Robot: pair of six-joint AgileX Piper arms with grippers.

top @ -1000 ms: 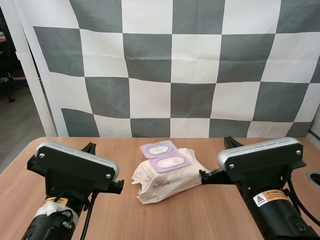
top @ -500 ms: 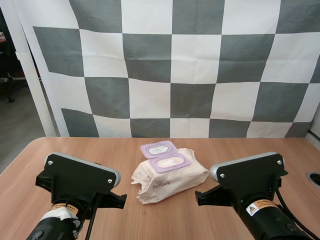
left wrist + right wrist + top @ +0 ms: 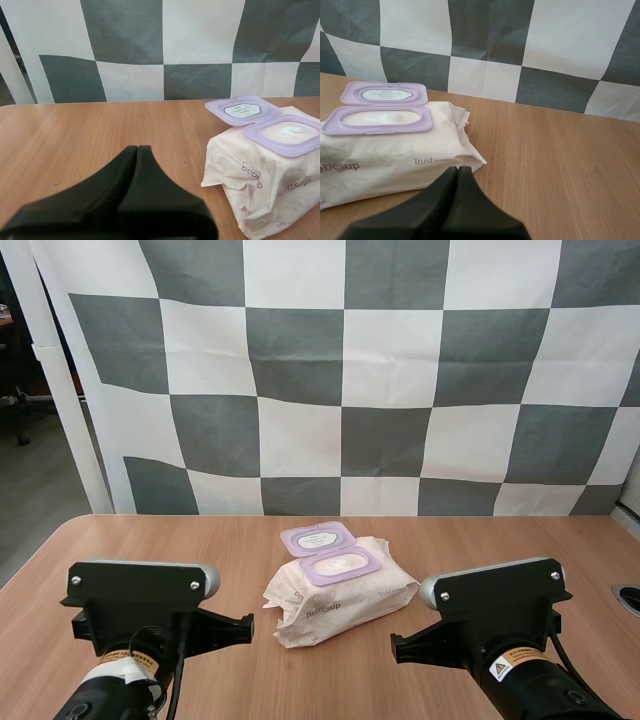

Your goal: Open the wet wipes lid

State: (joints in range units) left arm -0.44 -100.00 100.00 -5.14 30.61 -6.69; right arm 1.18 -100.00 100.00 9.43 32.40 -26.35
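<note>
Wet wipes pack sits mid tabletop, between the 2 arms. Lid is already flipped open. It lies back past the pack's far edge, inner side up, joined to the purple frame around the opening. White wipe visible inside the frame. Judging by lid pos, task looks done.

Left tool: fingers pressed together into one dark wedge, nothing held. Pack is ahead and to the right of it, apart, no contact.

Right tool: same, pressed together and empty. Pack is ahead and to its left. Pack's near corner is just beyond the tip, not touching as far as I can tell.

Key relation: pack's long axis runs roughly crosswise betw. the tools, slightly skewed. The end toward the left tool sits closer in, the end toward the right tool farther out. Lid + hinge are on the side away from both tools, a bit toward the left-tool half of the pack.

Right tool prob a bit nearer the pack body, left tool has the more direct line to the lid. Close call.

If the lid needed more push, reach would go over the frame from the near side. Pack looks soft and light, so prob slides if nudged one-sided.
</note>
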